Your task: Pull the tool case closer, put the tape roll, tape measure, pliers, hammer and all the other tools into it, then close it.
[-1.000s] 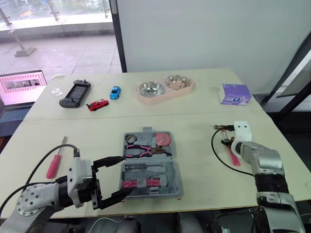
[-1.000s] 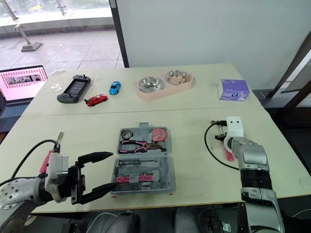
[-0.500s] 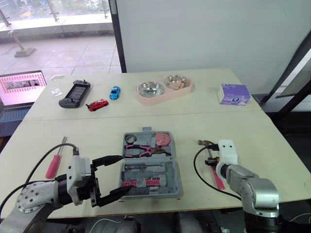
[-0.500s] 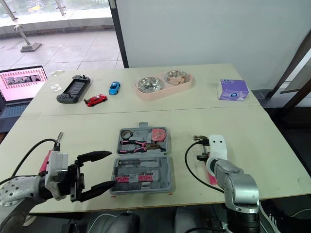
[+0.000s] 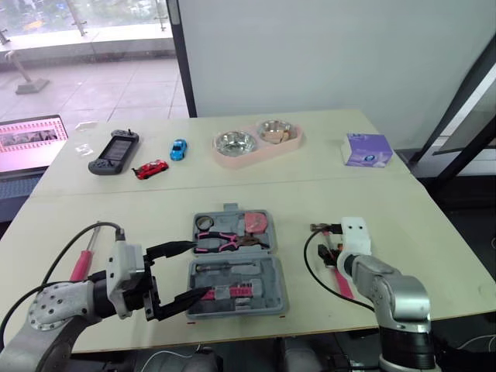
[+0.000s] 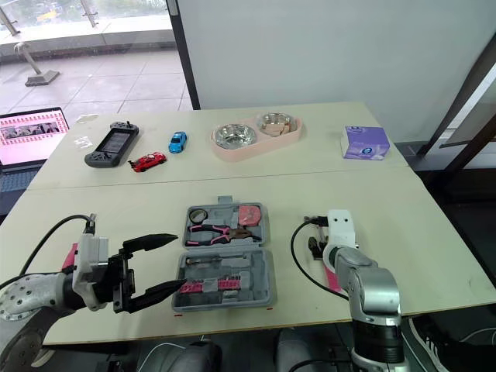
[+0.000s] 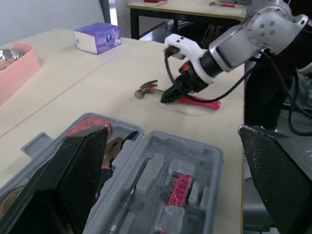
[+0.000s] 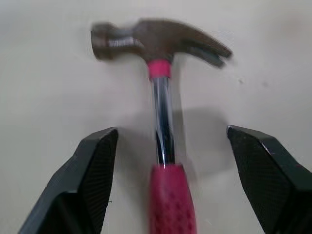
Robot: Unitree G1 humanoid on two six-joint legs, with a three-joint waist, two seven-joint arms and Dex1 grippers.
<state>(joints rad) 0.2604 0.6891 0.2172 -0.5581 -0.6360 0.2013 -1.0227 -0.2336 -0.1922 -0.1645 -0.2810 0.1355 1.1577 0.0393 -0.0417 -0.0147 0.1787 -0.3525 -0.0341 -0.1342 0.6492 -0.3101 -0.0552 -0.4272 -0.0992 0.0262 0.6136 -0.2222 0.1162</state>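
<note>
Pink-grip hammer [image 8: 162,92] w/in wide-spread R tool [image 8: 169,134]

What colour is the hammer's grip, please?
Pink; the hammer shows best in the right wrist view.

On the table there is one open tool case [image 5: 236,263] holding one pair of pliers [image 5: 225,242], one tape measure [image 5: 257,222] and one tape roll [image 5: 205,222]. Outside it lie one hammer [image 8: 163,122] on the right and one screwdriver [image 5: 81,263] on the left. Far side — two toy cars, a blue car [image 5: 179,148] and a red car [image 5: 151,168], one game controller [image 5: 113,150], one twin-bowl feeder [image 5: 242,160], one tissue box [image 5: 368,149]. Far left, one laptop [image 5: 27,143].
</note>
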